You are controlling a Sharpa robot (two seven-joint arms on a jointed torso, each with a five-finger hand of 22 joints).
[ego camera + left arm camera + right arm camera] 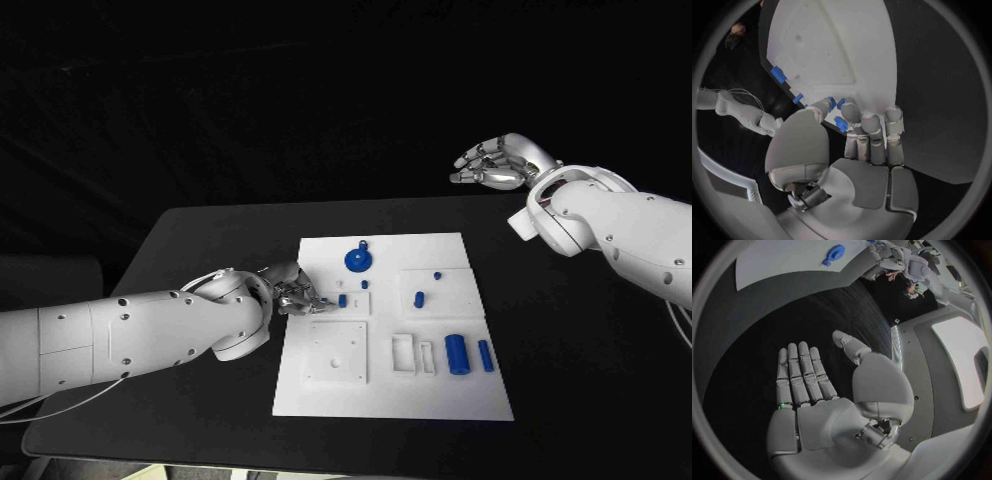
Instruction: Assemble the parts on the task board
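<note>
The white task board [433,400] lies in the middle of the black table. My left hand [293,294] sits at the board's left edge, thumb and fingertips closed round a small blue part [343,299] [841,123] just over the board [836,45]. A round blue disc [358,261] [833,254] lies near the far edge. Small blue pegs [418,297] stand mid-board, and two blue cylinders [456,353] lie near the right side. My right hand [495,162] [807,390] hangs raised beyond the table's far right corner, fingers stretched out, holding nothing.
White raised blocks and slots [339,352] take up the near half of the board. Black table [188,250] runs on both sides of the board. My right forearm [620,235] reaches over the table's right side.
</note>
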